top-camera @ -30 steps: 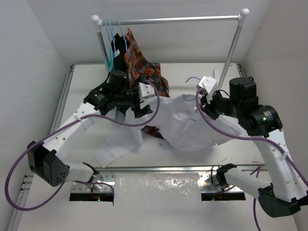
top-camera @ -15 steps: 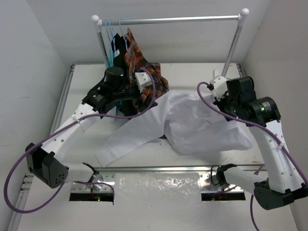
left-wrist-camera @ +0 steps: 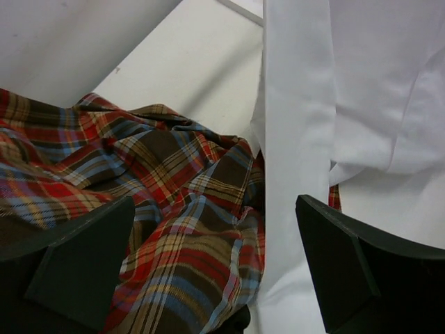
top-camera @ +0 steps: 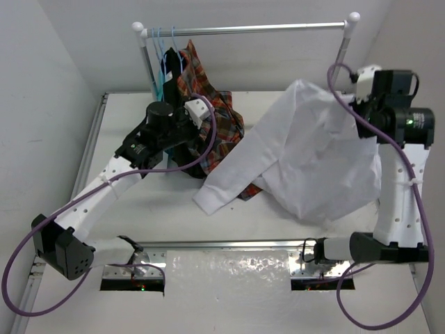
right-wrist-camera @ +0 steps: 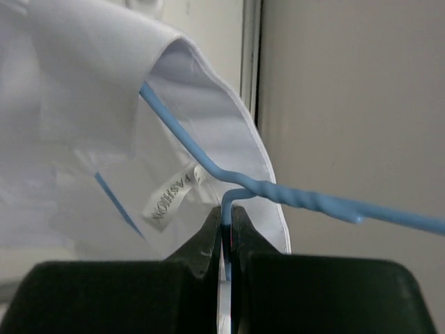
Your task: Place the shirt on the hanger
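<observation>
Pinching the hanger (right-wrist-camera: 314, 202), the right gripper (right-wrist-camera: 224, 224) holds the shirt (top-camera: 313, 160) aloft.

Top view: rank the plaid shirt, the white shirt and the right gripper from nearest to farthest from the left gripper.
From the left gripper, jaws open:
1. The plaid shirt, directly beneath it.
2. The white shirt, hanging to its right.
3. The right gripper, far right, shut on the hanger.

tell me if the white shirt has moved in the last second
Yes. The shirt has risen and swung right, toward the rack's right post; earlier it hung over mid-table.
</observation>
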